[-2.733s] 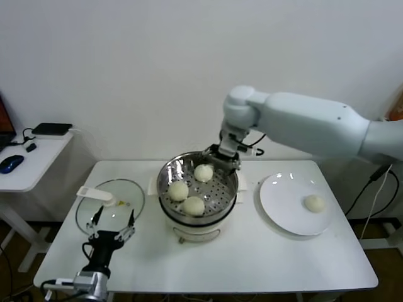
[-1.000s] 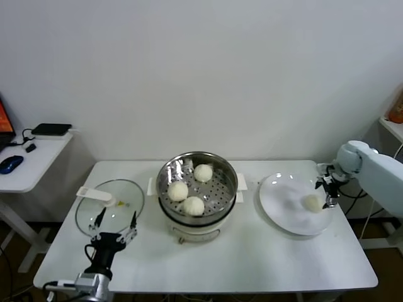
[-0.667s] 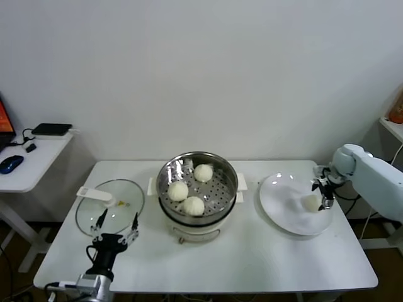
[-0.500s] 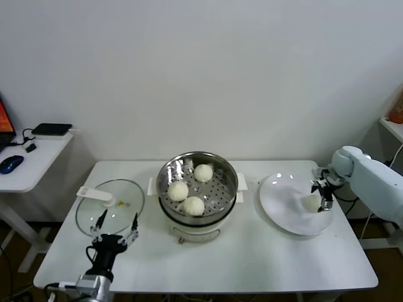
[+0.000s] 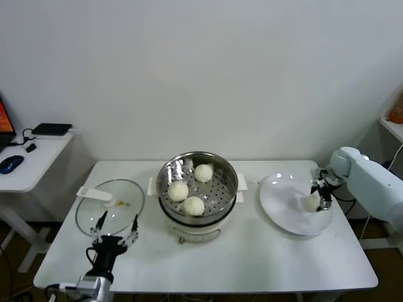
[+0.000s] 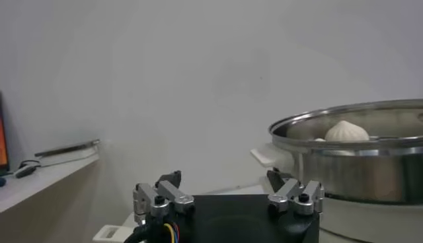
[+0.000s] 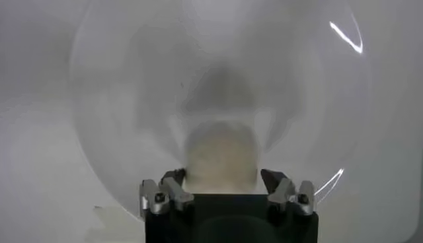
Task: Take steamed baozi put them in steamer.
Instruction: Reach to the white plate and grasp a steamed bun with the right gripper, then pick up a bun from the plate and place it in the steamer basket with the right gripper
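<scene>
The steamer (image 5: 198, 221), a shiny steel pot on a white base, stands mid-table with three baozi on its perforated tray (image 5: 203, 172) (image 5: 178, 190) (image 5: 194, 205). A fourth baozi (image 5: 312, 202) lies on the white plate (image 5: 283, 201) at the right. My right gripper (image 5: 320, 196) is down at it, open. In the right wrist view the baozi (image 7: 221, 155) sits between the spread fingers of that gripper (image 7: 222, 181). My left gripper (image 5: 114, 221) is parked open at the front left; it also shows in the left wrist view (image 6: 225, 185).
A flat glass lid (image 5: 116, 201) with a white handle lies left of the steamer, just behind the left gripper. A side desk (image 5: 25, 167) with a mouse stands off the table's left edge. The steamer (image 6: 370, 172) shows in the left wrist view.
My right arm has left the steamer and swung to the plate. In the last second its gripper has moved in around the last baozi. The left arm has stayed put.
</scene>
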`<state>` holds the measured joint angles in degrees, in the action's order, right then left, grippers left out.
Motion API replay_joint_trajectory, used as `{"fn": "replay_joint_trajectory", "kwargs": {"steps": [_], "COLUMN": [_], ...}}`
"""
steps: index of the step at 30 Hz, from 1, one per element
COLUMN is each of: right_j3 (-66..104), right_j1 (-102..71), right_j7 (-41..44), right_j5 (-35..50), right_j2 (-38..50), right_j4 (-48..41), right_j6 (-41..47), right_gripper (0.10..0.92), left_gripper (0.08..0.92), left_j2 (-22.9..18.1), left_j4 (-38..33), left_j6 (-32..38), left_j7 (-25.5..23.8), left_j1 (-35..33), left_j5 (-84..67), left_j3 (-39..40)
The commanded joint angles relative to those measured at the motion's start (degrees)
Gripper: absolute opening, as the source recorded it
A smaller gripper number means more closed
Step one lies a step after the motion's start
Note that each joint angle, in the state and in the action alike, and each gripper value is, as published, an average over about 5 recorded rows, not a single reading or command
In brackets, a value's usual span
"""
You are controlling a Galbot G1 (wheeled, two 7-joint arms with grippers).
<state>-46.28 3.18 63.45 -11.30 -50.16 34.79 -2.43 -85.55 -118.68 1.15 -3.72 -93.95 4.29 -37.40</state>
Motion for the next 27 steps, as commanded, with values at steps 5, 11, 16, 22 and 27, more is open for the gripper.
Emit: {"fn": "replay_joint_trajectory", "kwargs": {"steps": [5,11,16,22,27], "right_j3": [1.43,0.75,-4.20,-14.01,-25.04], "right_j1": [-0.91,-0.05,3.38,12.30,22.55], "right_j7": [0.13,0.21,0.36,0.02,-0.52], "right_j5": [-0.77,2.16,10.11,21.23,32.02], "right_j2": [-0.72,-0.05,1.69,5.46,7.27], "right_j4": [-1.57,-0.43,3.15,11.31,18.62], "right_j6": [-0.39,0.39,3.48,7.82,11.78], "right_gripper": [0.655,0.638,0.636,0.636,0.640], "left_gripper": [0.823,0.823,0.823,0.823,0.823], "left_j2": [-0.07,-0.08,-0.10,-0.23,-0.24], "left_j4": [0.12,0.16,0.14,0.21,-0.01], "left_j6": [0.10,0.11,0.17,0.25,0.24], "left_j7": [0.01,0.00,0.02,0.04,-0.05], "left_j1": [-0.17,-0.13,-0.04,0.29,0.57], "left_j5": [0.04,0.07,0.06,-0.20,-0.22], "left_j3": [-0.10,-0.13,-0.23,-0.27,0.03]}}
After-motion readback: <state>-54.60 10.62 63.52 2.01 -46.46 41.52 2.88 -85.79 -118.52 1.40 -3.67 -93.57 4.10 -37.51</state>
